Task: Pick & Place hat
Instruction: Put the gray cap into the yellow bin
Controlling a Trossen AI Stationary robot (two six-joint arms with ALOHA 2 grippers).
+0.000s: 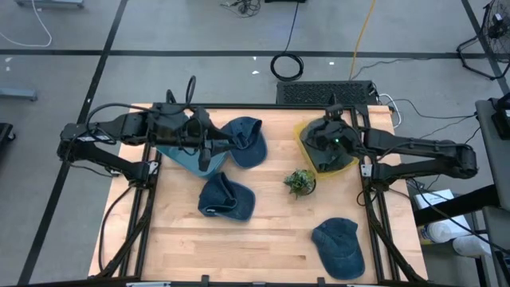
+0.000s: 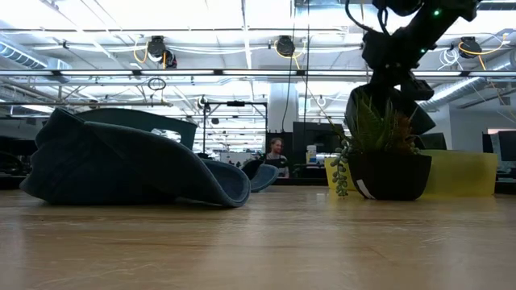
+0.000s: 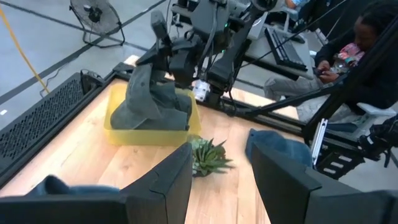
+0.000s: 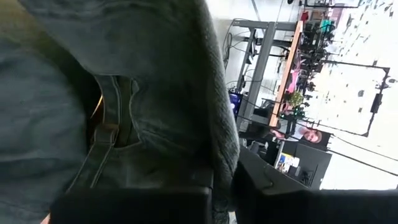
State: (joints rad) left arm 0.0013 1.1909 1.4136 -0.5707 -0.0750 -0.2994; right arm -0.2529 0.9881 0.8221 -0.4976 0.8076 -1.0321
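Right now the right gripper (image 3: 163,45) jaws are clamped on a grey hat (image 3: 146,99), which hangs into the yellow bin (image 1: 307,143) near the table's far right corner. Left gripper (image 3: 221,180) jaws are partly open, holding nothing, over the far left area.

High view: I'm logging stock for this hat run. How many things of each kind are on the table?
dark blue hats: 3
pale blue bin, under the left arm: 1
grey hat, held by the right hand at the bin: 1
yellow bin: 1
potted plant: 1
Total: 7
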